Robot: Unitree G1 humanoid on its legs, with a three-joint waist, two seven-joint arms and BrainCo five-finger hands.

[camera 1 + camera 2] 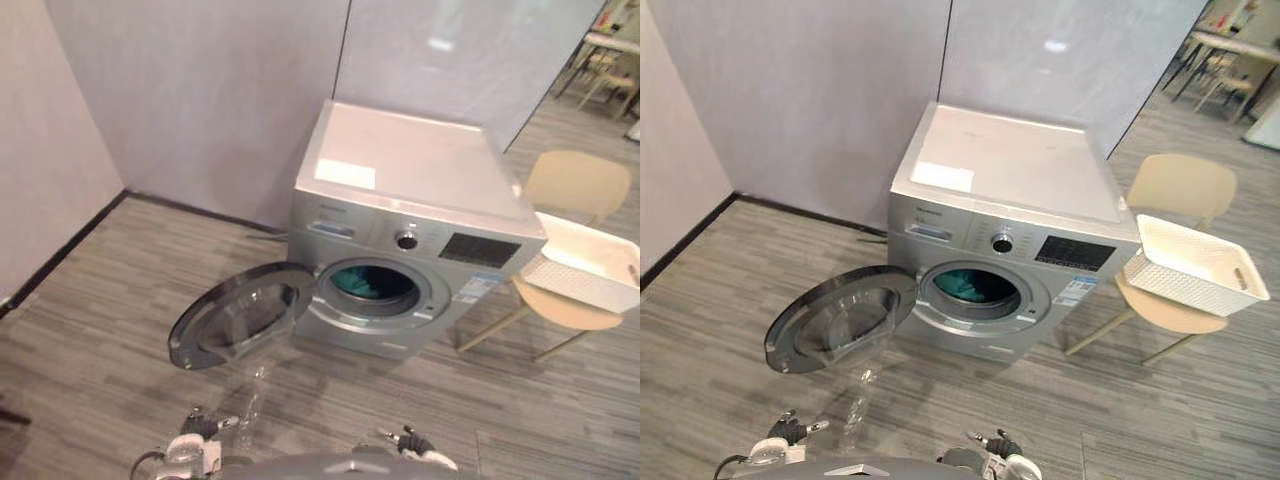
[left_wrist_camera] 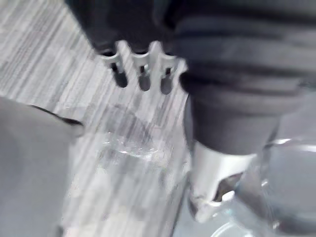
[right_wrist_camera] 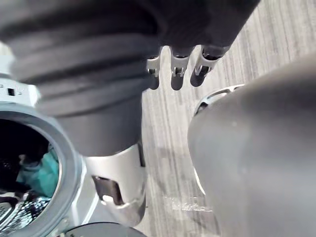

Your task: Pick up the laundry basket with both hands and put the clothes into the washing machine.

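**Laundry basket [image 1: 1181, 286] and washing machine [image 1: 1040, 170]: hands free, load check**

Item 1. Left hand [image 2: 142, 75]. Fingers hang straight and relaxed over the floor, holding nothing. The thumb stands apart below the dark cover. Clear glass of the washer door shows close beside it.

Item 2. Right hand [image 3: 177, 75]. Same condition: fingers loose and empty. The washer's round opening and a patch of teal cloth lie just past it.

Item 3. Floor [image 1: 710, 350]. Grey wood-look planks.

Item 4. Washer door [image 1: 835, 320]. Round, glazed, swung fully open to the robot's left, low over the floor.

Item 5. Teal clothes [image 1: 962, 286]. They lie inside the drum, behind the silver door ring. No cloth appears to hang over the ring.

Item 6. Washing machine, silver front-loader against the wall panels. A white sheet [image 1: 943, 177] lies on its lid.

Item 7. Laundry basket, white, perforated walls. It rests on the seat of a beige chair [image 1: 1181, 184] just to the right of the washer, apart from both hands. No cloth shows above its rim, and the inside looks bare as far as can be seen.

Item 8. Table with chairs [image 1: 1225, 55], far right, well apart.

Handling note (judgement). The loading looks done or nearly so. The step in hand is best treated as a check:
- Confirm that the basket holds nothing more.
- If anything is found, grasp the basket at both short ends, keep it level, bring it squarely to the opening and tip it low there.
- Keep the left arm clear of the open door.
- See that no teal cloth sits on the ring.
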